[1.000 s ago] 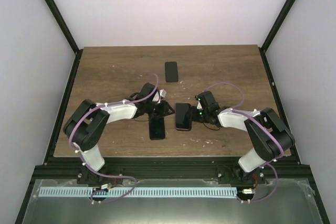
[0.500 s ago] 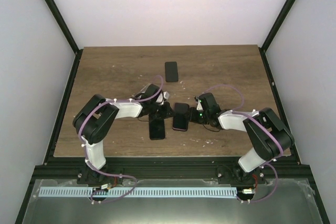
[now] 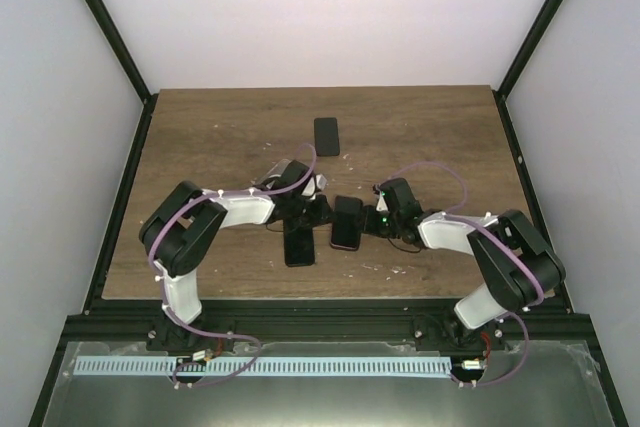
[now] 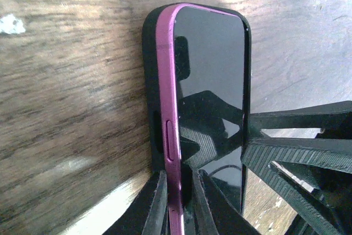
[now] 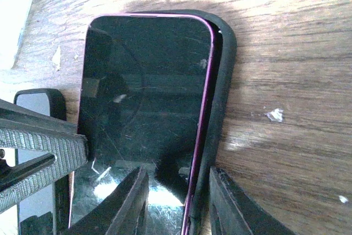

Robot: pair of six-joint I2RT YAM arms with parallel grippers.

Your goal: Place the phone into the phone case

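A phone with a magenta rim (image 3: 347, 222) lies at mid-table, sitting partly in a black phone case. In the left wrist view the phone's screen (image 4: 212, 64) shows with the case's rim (image 4: 148, 81) outside its magenta edge. My left gripper (image 3: 318, 209) (image 4: 180, 182) is shut on the phone's left magenta edge. In the right wrist view the phone (image 5: 143, 81) sits beside the raised wall of the case (image 5: 223, 81). My right gripper (image 3: 372, 220) (image 5: 175, 182) is open, with its jaws standing either side of the phone's right edge and the case's wall.
A black phone-like slab (image 3: 298, 244) lies just left of the phone, near the left gripper. Another black slab (image 3: 326, 135) lies farther back at mid-table. The wooden table (image 3: 200, 147) is ringed by a black frame and white walls.
The left arm has swung right, bringing its gripper onto the phone's left edge. The phone has shifted a little. The right gripper has stayed at the phone's right edge.
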